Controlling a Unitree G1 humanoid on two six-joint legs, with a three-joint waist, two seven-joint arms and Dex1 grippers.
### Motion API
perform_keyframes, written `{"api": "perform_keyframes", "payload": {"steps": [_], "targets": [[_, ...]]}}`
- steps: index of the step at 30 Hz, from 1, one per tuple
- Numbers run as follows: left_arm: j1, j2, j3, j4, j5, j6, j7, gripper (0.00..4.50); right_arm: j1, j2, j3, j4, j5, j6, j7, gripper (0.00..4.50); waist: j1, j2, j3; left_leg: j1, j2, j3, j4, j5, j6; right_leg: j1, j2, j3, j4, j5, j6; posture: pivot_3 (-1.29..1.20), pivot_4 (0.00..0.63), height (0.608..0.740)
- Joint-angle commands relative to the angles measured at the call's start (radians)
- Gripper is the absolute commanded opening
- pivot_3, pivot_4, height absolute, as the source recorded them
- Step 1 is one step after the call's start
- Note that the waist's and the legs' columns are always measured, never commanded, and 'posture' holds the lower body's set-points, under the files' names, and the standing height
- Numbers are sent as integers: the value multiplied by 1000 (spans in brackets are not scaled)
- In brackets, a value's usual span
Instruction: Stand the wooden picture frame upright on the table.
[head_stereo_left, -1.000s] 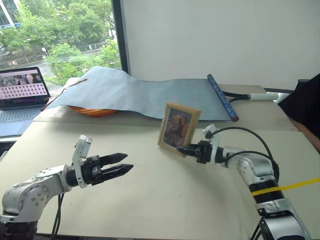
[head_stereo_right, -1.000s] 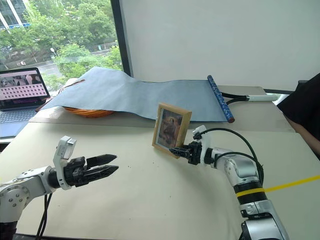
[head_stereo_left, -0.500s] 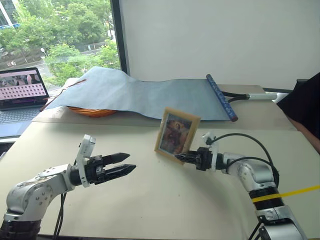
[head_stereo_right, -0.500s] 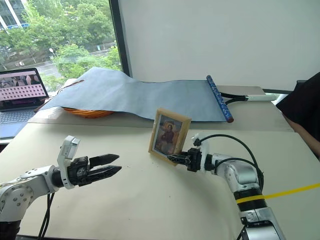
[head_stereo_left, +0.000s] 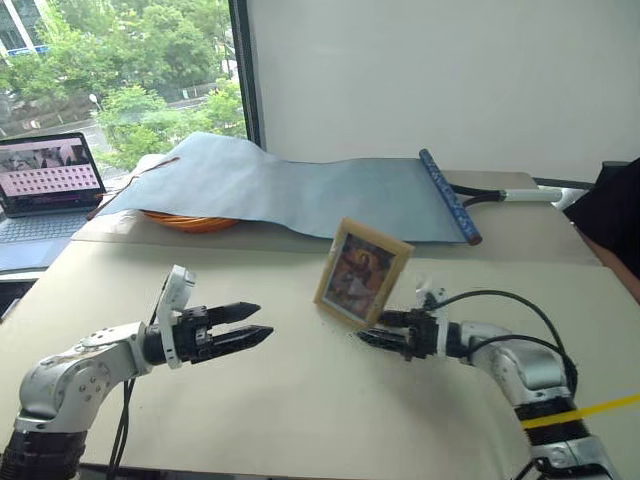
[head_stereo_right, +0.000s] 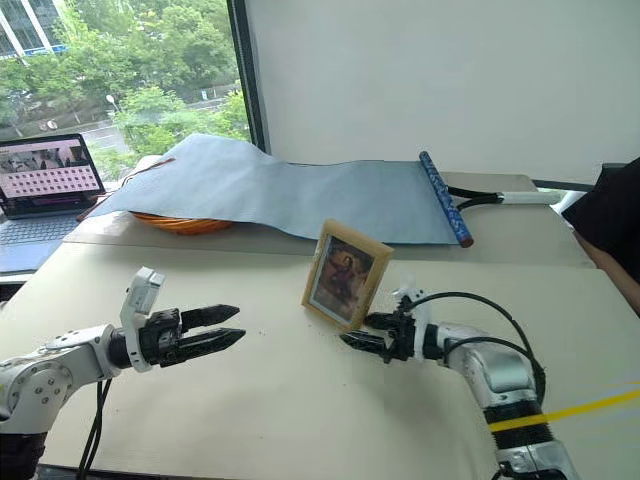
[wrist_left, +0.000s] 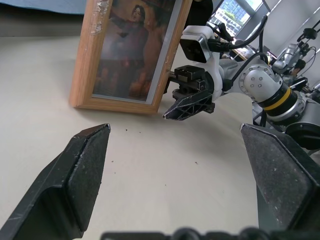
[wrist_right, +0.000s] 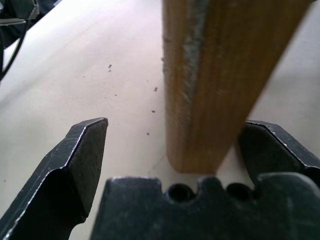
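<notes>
The wooden picture frame stands upright on the table, long axis vertical and leaning slightly back, its portrait facing the robot and a little toward the left gripper. The right gripper sits low at the frame's right edge, fingers spread wide with that edge between them, not clamped on it. The left gripper hovers well apart from the frame, pointing toward it, fingers parted and empty. Farther off, an orange basket lies under a blue-grey cloth; its contents are hidden.
</notes>
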Motion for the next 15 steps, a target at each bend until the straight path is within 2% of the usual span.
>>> {"api": "perform_keyframes", "payload": {"steps": [1,4,7,10,15], "targets": [[10,-13,16,-17,84,-85,57,4500,114,-81,-118,-114,19,-46,22,4443,0,0,0,0,0,0,0,0,0,0,0,0,0,0,0,0,150,694],[30,-44,9,-6,178,-159,132,4500,248,-135,-193,-214,-11,-157,43,4443,1,0,0,0,0,0,0,-1,1,1,0,0,-1,0,0,0,150,694],[43,-73,-44,29,354,-299,217,4500,364,-132,-270,-322,-59,-277,-13,4443,-7,0,0,0,0,0,0,-1,1,1,0,0,-1,-2,3,0,150,694],[57,-81,-94,55,471,-390,245,4500,402,-95,-308,-374,-85,-323,-97,4443,-16,0,0,1,0,0,1,-1,1,1,0,0,-1,-2,4,0,150,694],[53,-136,-141,117,589,-534,286,4500,418,-31,-318,-443,-115,-295,-243,4443,-10,0,0,1,0,0,3,-1,1,3,0,1,-2,-1,5,0,150,694]]}}
